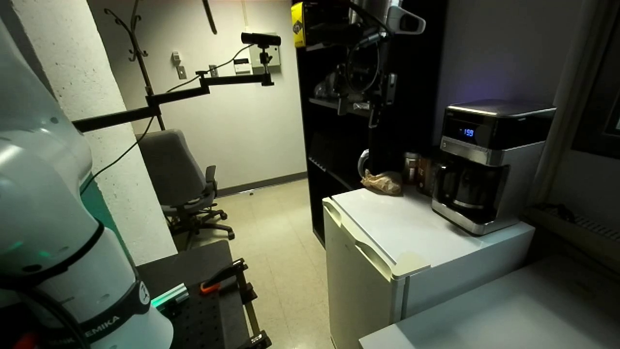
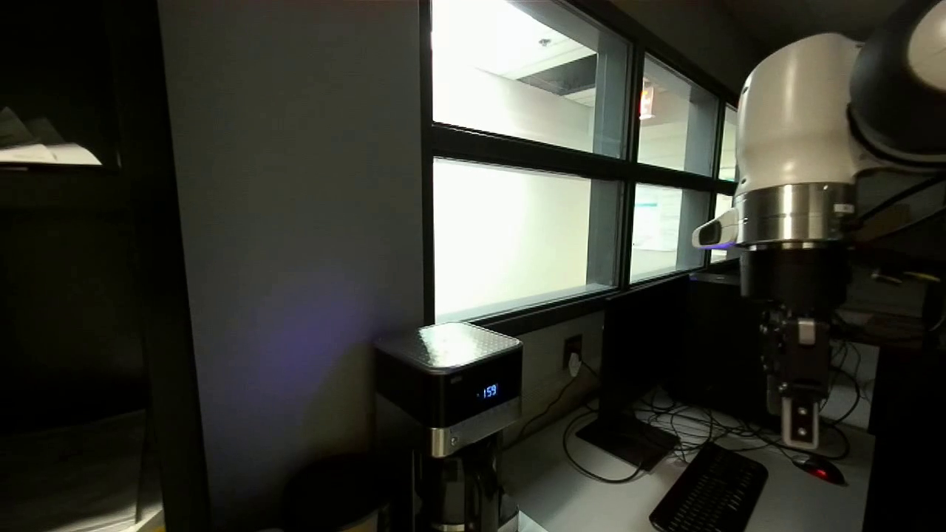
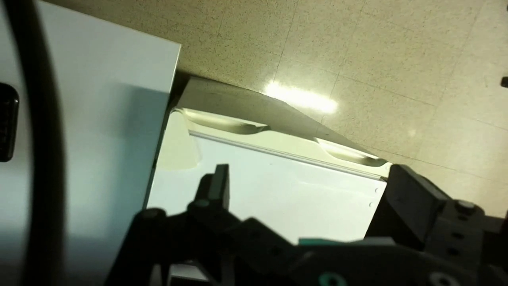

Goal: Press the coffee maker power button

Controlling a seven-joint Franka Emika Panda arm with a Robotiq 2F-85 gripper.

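Observation:
The coffee maker (image 1: 523, 186) stands upright on the white mini fridge (image 1: 387, 223); it also shows in an exterior view (image 2: 414, 391). Its dark upper front has a lit blue display (image 1: 468, 132), and a silver strip (image 1: 465, 150) below carries a small round mark (image 2: 454, 441) at one end. The dark carafe (image 1: 477, 186) sits in the lower recess. My gripper (image 1: 358, 109) hangs pointing down, well apart from the coffee maker; it also shows in an exterior view (image 2: 800, 432). In the wrist view the gripper (image 3: 315, 186) is open and empty, above the fridge top. The coffee maker is out of the wrist view.
A crumpled brown bag (image 1: 382, 182) and jars (image 1: 411, 167) stand beside the coffee maker. A black shelf (image 1: 329, 140) rises behind. A white desk (image 1: 503, 305) adjoins the fridge, with a monitor (image 2: 639, 362), keyboard (image 2: 713, 488), mouse (image 2: 819, 469) and loose cables. A window (image 2: 517, 236) is above.

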